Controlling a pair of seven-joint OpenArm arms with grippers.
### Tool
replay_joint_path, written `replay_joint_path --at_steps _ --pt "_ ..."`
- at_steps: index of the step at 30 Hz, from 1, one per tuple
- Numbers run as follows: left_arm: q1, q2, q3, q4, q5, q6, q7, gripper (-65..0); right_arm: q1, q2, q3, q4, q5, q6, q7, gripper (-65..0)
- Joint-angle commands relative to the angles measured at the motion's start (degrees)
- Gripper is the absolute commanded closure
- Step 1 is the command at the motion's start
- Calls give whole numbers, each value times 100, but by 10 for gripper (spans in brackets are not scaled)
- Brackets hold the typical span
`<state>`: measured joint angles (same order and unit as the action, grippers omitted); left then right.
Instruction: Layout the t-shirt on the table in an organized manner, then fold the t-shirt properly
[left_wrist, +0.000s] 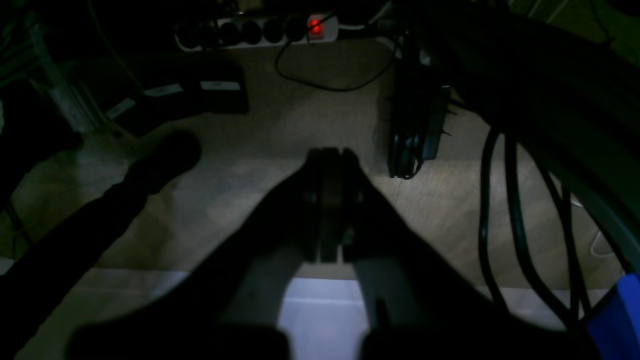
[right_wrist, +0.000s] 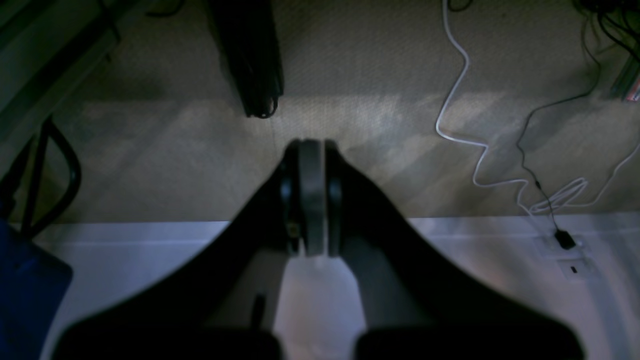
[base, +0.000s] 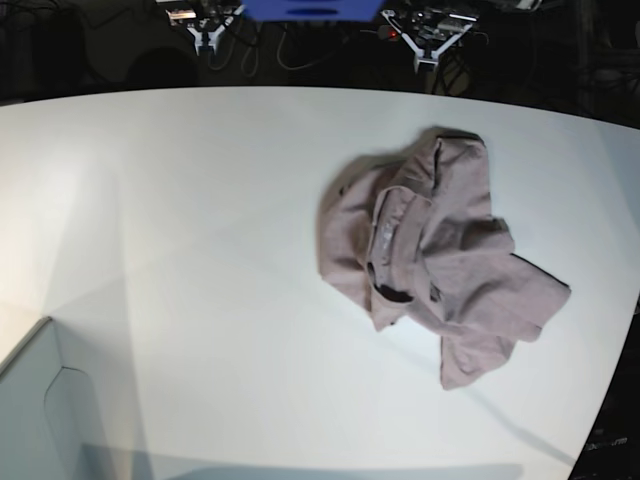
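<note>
The t-shirt lies crumpled in a mauve heap on the right half of the white table, its dark inner collar turned up near the middle of the heap. Both arms hang back at the table's far edge, well away from the cloth. In the left wrist view my left gripper is shut with nothing in it, held over the floor past the table's edge. My right gripper is likewise shut and empty, just beyond the table's rim. Neither wrist view shows the shirt.
A pale box-like corner piece sits at the table's near left. On the carpet beyond the far edge lie a power strip with a red switch, black cables, a white cable and a black stand leg.
</note>
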<state>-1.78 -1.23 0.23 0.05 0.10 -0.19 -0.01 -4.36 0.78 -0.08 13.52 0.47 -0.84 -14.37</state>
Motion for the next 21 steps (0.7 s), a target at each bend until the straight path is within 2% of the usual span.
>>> replay_joint_path --at_steps 1,21 --pt "-11 -4 17 17 -14 5 14 -3 -25 -3 -6 15 19 97 -9 0" --pt "200 -13 -10 25 -41 5 -38 -1 -175 -12 -6 50 19 97 9 0"
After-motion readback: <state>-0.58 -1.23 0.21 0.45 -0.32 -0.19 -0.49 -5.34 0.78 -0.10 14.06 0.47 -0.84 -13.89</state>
